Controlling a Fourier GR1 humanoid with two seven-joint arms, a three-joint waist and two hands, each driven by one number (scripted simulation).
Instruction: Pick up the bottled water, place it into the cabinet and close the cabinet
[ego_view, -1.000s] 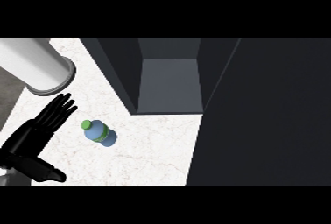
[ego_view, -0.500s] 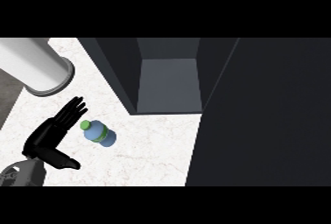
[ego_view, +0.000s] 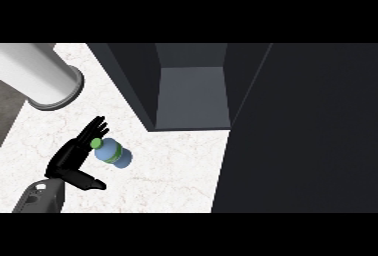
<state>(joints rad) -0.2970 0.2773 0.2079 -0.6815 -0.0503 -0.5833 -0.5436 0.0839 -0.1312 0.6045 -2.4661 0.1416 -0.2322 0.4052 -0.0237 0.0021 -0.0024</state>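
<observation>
- reaching stage: left robot hand (ego_view: 74, 156), spread wide and holding nothing, is just beside the blue green-capped plastic water bottle (ego_view: 112, 155) on the white marble bench (ego_view: 170, 172).
- next move likely: curl round it, then lift toward the open dark grey cabinet (ego_view: 192, 95).

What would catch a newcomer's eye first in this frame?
The blue bottled water with its green cap stands out on the white counter at lower left, the black left hand open right beside it. Above them the dark cabinet stands open.
</observation>
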